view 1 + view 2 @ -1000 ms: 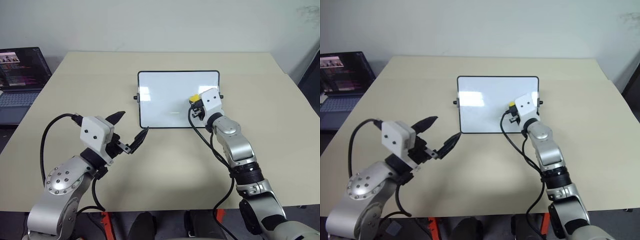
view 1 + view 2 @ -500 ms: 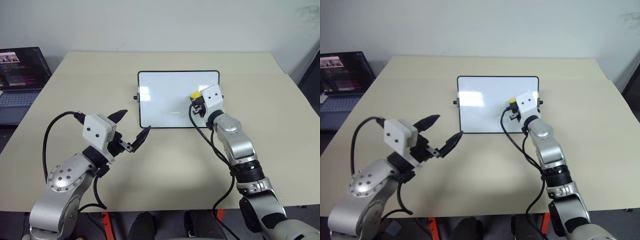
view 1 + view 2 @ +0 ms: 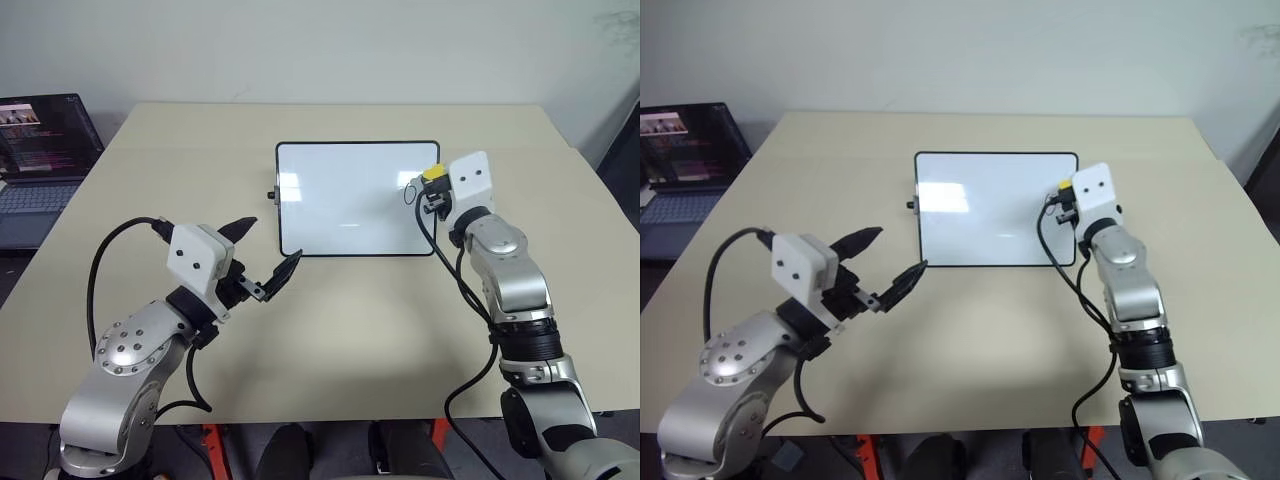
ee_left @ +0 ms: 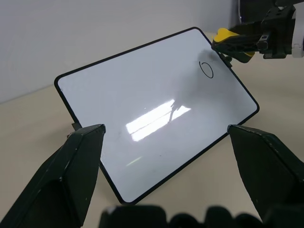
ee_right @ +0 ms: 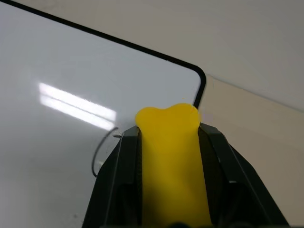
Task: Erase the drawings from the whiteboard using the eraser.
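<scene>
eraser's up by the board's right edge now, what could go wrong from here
The eraser, clamped in the right gripper, sits near the whiteboard's far right corner, beside the last drawing, a small ring. A wipe from here may slip off the edge and miss it. The board lies loose on the table, so pushing might slide it.

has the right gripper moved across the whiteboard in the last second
Yes. The right gripper, shut on the eraser, has gone toward the robot's right, from inside the whiteboard to its right edge, beside the remaining drawing.
</scene>
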`<state>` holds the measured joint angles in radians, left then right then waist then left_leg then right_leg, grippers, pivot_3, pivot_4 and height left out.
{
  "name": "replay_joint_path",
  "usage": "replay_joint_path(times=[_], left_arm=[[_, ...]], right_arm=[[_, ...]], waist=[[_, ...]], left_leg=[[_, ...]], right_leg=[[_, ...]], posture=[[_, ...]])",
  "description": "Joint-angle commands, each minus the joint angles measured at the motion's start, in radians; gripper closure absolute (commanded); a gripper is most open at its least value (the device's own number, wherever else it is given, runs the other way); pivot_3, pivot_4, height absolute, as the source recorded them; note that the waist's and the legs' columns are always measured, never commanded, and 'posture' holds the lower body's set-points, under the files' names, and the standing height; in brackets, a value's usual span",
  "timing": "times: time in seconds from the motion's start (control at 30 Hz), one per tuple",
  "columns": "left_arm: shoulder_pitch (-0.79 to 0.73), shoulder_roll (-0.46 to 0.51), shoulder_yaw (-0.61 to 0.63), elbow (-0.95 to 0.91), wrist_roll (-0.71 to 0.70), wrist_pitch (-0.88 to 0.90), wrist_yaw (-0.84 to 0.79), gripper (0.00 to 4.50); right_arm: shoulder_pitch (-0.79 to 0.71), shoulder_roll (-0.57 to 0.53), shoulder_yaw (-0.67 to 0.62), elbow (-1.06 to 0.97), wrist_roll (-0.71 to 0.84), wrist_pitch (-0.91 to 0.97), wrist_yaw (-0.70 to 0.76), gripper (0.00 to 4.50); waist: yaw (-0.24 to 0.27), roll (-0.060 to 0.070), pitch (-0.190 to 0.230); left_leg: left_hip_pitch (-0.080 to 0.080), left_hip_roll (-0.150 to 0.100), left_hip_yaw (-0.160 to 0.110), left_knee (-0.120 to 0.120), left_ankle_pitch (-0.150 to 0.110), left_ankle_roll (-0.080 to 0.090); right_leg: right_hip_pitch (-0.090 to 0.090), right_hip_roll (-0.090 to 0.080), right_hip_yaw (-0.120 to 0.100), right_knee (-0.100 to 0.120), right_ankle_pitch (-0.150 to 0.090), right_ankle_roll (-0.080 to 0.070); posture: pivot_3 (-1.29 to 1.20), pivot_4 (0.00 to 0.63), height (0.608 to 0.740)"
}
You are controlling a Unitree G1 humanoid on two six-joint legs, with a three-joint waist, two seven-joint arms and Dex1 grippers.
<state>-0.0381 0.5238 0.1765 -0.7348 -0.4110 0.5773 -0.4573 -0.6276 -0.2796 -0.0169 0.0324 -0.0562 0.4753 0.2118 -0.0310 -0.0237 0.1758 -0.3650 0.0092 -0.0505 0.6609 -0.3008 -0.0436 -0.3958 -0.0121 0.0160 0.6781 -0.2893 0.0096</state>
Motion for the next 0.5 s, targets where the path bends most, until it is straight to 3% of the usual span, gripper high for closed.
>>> replay_joint_path(times=[0.03,0.5], left_arm=[[-0.018,0.008,-0.003,-0.002,-0.004,-0.03,-0.012,0.0],[-0.036,0.01,-0.012,0.007,-0.004,-0.028,-0.015,0.0]], right_arm=[[0.0,-0.025,-0.03,-0.069,0.002,0.014,-0.013,3.22],[-0.01,-0.024,-0.023,-0.075,0.007,0.03,-0.033,3.22]], waist=[[0.0,0.0,0.0],[0.001,0.0,0.0]], left_leg=[[0.0,0.0,0.0,0.0,0.0,0.0],[0.0,0.0,0.0,0.0,0.0,0.0]], right_leg=[[0.0,0.0,0.0,0.0,0.0,0.0],[0.0,0.0,0.0,0.0,0.0,0.0]], posture=[[0.0,0.15,0.74],[0.0,0.15,0.74]])
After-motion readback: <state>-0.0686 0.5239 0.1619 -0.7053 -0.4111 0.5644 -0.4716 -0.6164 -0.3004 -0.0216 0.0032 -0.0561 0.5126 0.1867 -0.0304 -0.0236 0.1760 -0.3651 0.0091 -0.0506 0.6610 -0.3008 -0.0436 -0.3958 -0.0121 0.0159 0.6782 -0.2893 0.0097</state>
